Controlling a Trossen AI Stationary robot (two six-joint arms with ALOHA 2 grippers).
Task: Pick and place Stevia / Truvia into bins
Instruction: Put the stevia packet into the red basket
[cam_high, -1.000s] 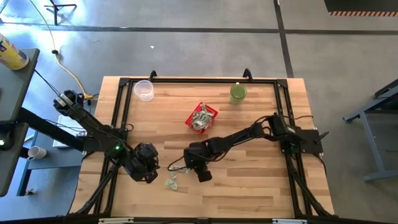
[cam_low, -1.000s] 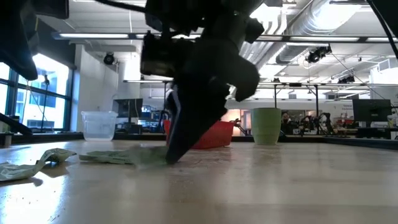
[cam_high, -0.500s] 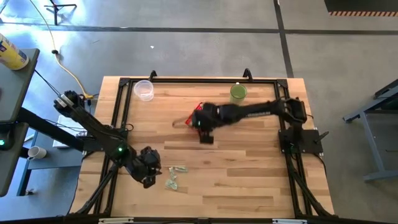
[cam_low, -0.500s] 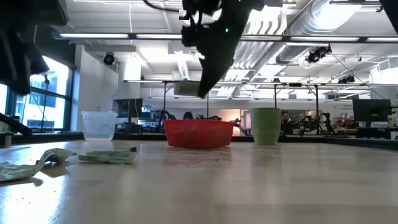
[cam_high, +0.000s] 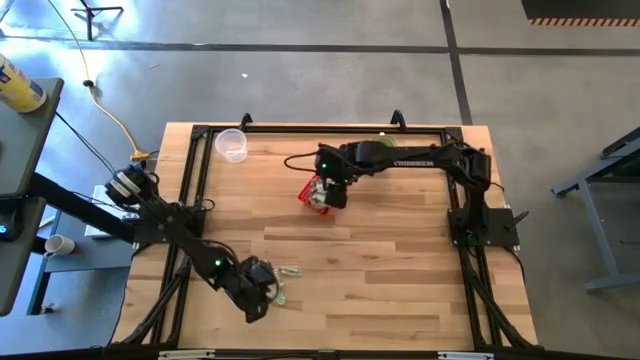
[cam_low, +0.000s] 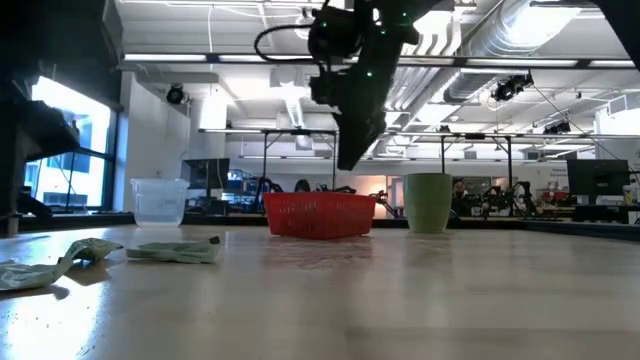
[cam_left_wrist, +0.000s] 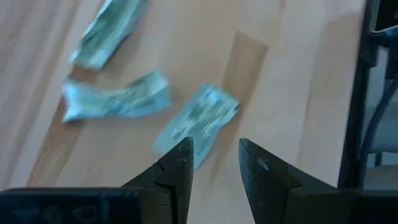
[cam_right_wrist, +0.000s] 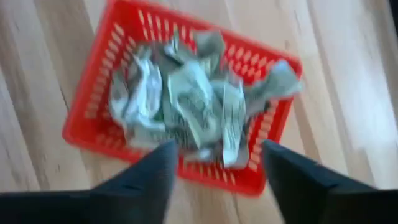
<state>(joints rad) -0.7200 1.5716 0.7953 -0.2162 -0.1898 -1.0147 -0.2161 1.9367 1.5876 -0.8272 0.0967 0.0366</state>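
Three pale green and white sachets lie flat on the wood near the table's near left: one (cam_left_wrist: 196, 124) just ahead of my left gripper's fingers, two more (cam_left_wrist: 115, 102) (cam_left_wrist: 109, 31) beyond it; they also show in the high view (cam_high: 285, 272). My left gripper (cam_left_wrist: 212, 149) is open and empty over them (cam_high: 258, 292). The red mesh basket (cam_right_wrist: 84, 106) stands at the table's far middle (cam_high: 312, 192), holding a heap of several sachets (cam_right_wrist: 186, 106); one sachet (cam_right_wrist: 280, 78) lies over its rim. My right gripper (cam_right_wrist: 217, 149) is open and empty above the basket (cam_low: 350, 150).
A clear plastic cup (cam_high: 232, 144) stands at the far left and a green cup (cam_high: 383, 148) at the far right, close behind my right arm. A black frame (cam_high: 200, 132) runs around the tabletop.
My right gripper has risen from the table by the loose sachets and swung toward the far edge, ending above the red basket. My left gripper has moved toward the near edge and rightward, up to the loose sachets.
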